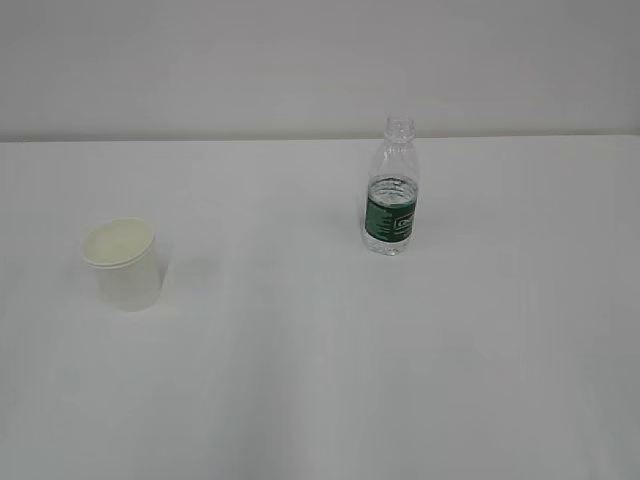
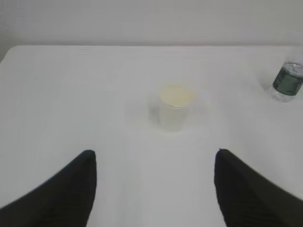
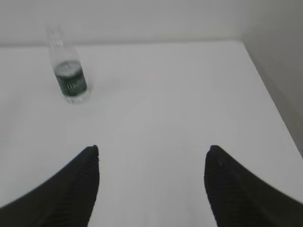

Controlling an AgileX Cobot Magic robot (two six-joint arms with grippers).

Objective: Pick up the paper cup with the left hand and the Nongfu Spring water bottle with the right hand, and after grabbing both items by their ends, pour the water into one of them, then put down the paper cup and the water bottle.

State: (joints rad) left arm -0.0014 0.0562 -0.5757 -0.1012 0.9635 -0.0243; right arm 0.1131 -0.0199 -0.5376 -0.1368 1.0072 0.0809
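Both pincers, left (image 2: 154,189) and right (image 3: 152,184), stand with jaws apart and empty above the bench (image 1: 320,400). From my right pincer, the upright Nongfu Spring water bottle (image 3: 69,80) lies ahead, well left. Dead ahead of my left pincer stands the paper cup (image 2: 174,109), upright.

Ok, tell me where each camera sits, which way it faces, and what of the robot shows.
Exterior: raised at the front, slanting down at the table, paper cup and water bottle; no robot parts.
Left wrist: behind the open left gripper, facing the cup, bottle at right edge.
Right wrist: behind the open right gripper, facing the bottle off to the left.
All three share the bottle.
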